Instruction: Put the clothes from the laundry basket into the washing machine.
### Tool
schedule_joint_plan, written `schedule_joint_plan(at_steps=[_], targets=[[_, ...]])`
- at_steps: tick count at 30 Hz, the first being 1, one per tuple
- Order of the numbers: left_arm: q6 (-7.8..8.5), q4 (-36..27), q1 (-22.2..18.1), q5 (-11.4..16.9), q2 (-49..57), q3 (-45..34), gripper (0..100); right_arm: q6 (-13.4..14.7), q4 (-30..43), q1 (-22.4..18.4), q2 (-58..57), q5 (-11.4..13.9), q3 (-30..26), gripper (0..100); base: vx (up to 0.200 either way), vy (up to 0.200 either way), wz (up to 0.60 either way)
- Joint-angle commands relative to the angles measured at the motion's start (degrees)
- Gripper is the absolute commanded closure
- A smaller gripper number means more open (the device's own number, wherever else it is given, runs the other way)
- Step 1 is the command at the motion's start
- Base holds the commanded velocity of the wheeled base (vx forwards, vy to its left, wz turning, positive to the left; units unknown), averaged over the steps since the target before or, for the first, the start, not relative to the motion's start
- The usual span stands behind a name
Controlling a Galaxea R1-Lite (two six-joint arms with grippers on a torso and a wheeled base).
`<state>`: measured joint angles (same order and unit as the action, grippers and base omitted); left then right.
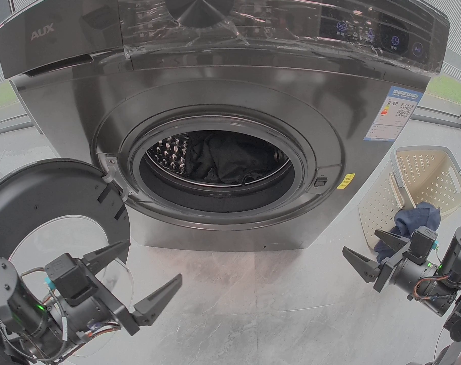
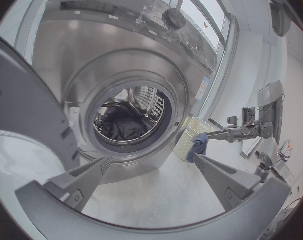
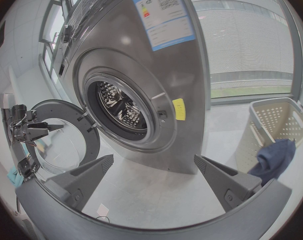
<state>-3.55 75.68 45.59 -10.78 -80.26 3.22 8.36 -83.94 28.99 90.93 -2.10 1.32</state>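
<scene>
The step in hand, as I judge it, is fetching the blue garment [image 1: 412,221] that hangs over the near rim of the laundry basket [image 1: 433,173]. The basket sits on the floor [image 1: 271,290] just beside the right front corner of the washing machine [image 1: 230,87]. The right gripper [image 1: 361,241] is the one to use, since it hovers just in front of that cloth. To do it well, it should turn toward the basket, come down over the bunched upper fold and bite deep into the fabric, not a loose edge. It should then lift high enough for the trailing part to clear the rim without dragging the basket along. From there the cloth needs carrying well inside the drum [image 1: 215,168], past the lip, before letting go. Dark clothes [image 1: 225,158] already lie in there, and the door [image 1: 42,193] is swung wide to the left, out of the way.

The right gripper is spread wide and holds nothing; its fingers touch neither cloth nor basket. The left gripper [image 1: 154,259] hangs low above the floor beside the open door, equally wide apart and empty.
</scene>
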Motion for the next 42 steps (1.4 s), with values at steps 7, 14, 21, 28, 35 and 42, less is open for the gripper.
schedule_joint_plan(at_steps=[7,14,21,28,35,42], targets=[[2.05,-16.0,-9.7,0.2,25.7,-3.2,0,1.0,22.1,-1.0,-24.2,-4.1,-1.3,0,-0.086,0.0,0.0],[1.79,-33.5,-13.2,1.5,40.8,-2.1,0,1.3,42.8,-4.6,-42.9,-3.4,-1.3,0,-0.086,0.0,0.0],[0.47,-41.8,-17.7,2.9,51.0,-3.1,0,0.3,57.5,-8.7,-62.0,-3.3,-1.3,0,-0.057,0.0,0.0],[-1.55,-52.4,-23.1,4.8,62.4,-3.1,0,-0.4,66.0,-16.0,-73.7,-1.8,-0.5,0,-0.2,0.0,0.0],[-2.87,-65.8,-29.8,8.5,75.1,-3.1,0,-1.7,74.5,-22.8,-82.1,2.1,-0.3,0,0.0,0.0,0.0],[-6.21,-67.9,-31.7,5.6,75.2,-3.1,0,-5.7,82.5,-29.5,-90.8,7.5,-0.9,0,0.0,0.0,0.0]])
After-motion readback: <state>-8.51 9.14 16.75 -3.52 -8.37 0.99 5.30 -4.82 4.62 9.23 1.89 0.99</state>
